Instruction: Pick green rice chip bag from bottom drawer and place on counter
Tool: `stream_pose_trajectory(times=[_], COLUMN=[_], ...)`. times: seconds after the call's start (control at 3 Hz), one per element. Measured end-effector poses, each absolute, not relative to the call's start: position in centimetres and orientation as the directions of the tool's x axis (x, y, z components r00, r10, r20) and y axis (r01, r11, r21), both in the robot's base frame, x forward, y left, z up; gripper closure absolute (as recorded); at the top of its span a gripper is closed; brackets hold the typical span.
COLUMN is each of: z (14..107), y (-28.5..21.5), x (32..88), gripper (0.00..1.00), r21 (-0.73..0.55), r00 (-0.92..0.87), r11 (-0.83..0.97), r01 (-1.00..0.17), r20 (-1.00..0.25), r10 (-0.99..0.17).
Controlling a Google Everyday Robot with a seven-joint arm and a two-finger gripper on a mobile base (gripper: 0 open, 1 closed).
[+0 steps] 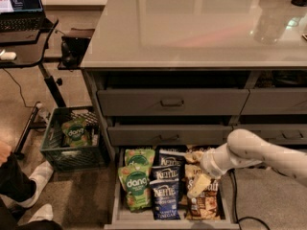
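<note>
The bottom drawer (116, 198) is pulled open below the counter (192, 32). Two green rice chip bags lie at its left side: one in front (136, 187) with the "dang" badge up, one behind it (140, 156). Blue Kettle bags (165, 196) lie in the middle and a brown bag (206, 204) on the right. My gripper (198, 185) reaches in from the right on the white arm (249, 152). It hangs over the brown bag, right of the Kettle bags and well apart from the green bags.
Two shut drawers with dark bar handles (171, 102) sit above the open one. A dark crate (60, 152) holding another green bag (76, 132) stands on the floor to the left. A black desk with a laptop (21, 13) is at the far left. A person's feet (36, 178) are at the lower left.
</note>
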State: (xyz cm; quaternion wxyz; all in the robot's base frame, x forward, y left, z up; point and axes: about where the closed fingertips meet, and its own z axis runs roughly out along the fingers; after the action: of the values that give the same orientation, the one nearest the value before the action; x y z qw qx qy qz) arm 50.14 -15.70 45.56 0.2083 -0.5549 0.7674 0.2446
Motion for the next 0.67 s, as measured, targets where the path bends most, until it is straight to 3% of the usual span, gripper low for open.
stream_pose_trajectory(times=[0.67], z=[48.39], y=[-16.07], x=[51.05], gripper=[0.0], r21=[0.1], r00=[-0.279], r11=[0.274], r01=[-0.956], r20=[-0.586], r10=[-0.761])
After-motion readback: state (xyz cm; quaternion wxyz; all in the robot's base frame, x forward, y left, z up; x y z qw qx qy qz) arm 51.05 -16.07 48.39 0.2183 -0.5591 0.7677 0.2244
